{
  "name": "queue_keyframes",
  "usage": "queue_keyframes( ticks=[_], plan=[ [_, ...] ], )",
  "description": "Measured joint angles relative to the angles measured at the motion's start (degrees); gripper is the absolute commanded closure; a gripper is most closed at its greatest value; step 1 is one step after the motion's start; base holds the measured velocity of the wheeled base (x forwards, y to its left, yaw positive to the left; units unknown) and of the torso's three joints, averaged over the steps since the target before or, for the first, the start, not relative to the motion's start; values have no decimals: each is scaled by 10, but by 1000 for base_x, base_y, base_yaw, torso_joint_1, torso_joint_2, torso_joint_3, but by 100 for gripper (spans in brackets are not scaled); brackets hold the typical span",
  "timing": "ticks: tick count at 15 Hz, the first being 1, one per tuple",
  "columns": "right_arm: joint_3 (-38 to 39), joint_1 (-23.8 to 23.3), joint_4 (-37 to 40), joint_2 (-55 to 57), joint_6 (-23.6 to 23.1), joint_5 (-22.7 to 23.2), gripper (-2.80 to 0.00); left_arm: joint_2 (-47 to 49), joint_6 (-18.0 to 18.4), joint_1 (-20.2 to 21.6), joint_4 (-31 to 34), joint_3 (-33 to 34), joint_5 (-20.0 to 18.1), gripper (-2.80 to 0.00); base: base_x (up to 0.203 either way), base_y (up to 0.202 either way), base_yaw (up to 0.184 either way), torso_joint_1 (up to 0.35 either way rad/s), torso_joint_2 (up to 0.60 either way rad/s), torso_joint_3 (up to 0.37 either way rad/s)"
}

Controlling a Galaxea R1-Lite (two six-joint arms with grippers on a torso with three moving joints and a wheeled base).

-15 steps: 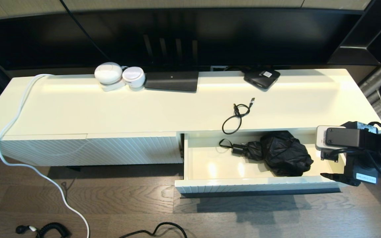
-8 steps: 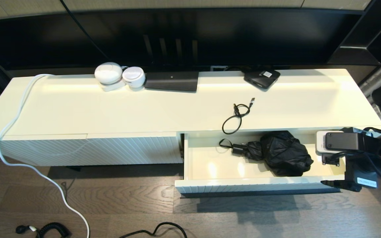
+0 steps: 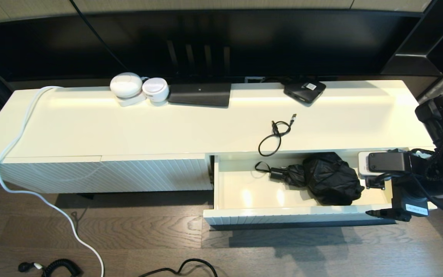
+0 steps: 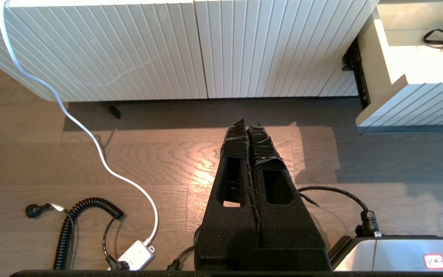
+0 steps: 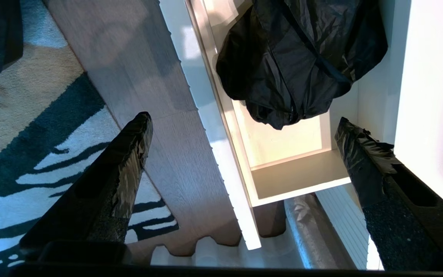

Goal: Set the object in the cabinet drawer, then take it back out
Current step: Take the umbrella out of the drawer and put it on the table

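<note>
Below the cream desk top (image 3: 190, 127), the cabinet drawer (image 3: 283, 214) stands open; the umbrella (image 3: 329, 179) lies crosswise, just left of the wide-open right end effector (image 5: 240, 150).

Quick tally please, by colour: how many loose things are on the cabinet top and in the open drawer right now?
White, on the cabinet top: 3, the round pods and the long cable.
Black, on the top: 3, the flat box, the small box, the short cable.
Black, in the cabinet drawer: 1, the folded umbrella.
Total: 7.
</note>
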Motion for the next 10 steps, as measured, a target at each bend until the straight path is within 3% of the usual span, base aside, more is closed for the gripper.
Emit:
queue_keyframes(
  ticks=[10],
  plan=[
    [-21,3,37,24,1,16,-280,0,0,0,0,0,0,0,0,0,0,0,0,0]
  ],
)
